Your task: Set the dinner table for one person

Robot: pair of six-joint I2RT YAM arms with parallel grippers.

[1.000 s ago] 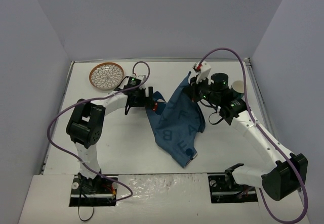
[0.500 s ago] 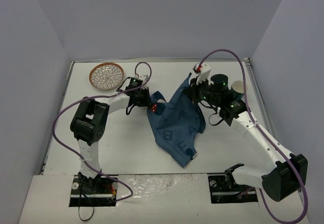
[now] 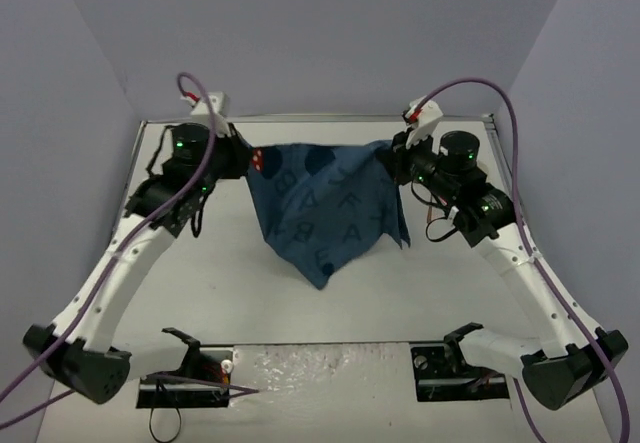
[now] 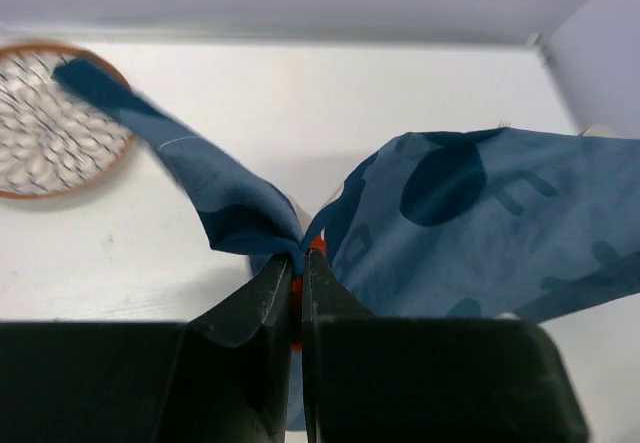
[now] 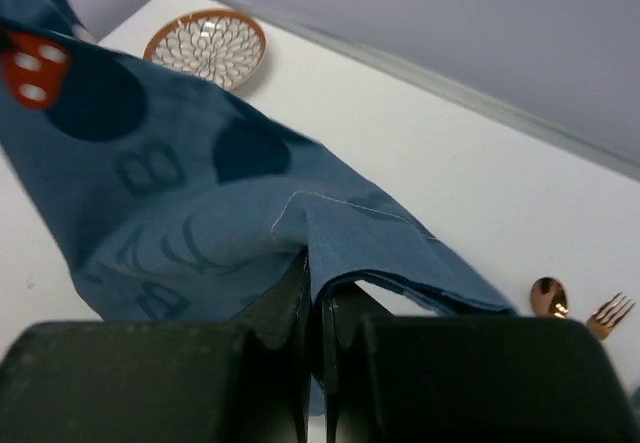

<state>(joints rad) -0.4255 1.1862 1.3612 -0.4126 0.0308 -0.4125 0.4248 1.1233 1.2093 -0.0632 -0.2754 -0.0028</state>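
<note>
White table (image 3: 200, 293) with a metal rim, 3 grey walls (image 3: 300, 33). Blue cloth (image 3: 320, 213) reads A, F, E, B. Left gripper (image 4: 303, 255) and right gripper (image 5: 318, 263) each pinch the cloth.

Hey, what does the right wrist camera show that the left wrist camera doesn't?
Only the right wrist view: a spoon and a fork lying on the white table near its right edge, plus the right fingers shut on the cloth. Only the left wrist view: the left fingers pinching another part of the cloth. Both: the blue lettered cloth held up, and the patterned plate on the table.
</note>
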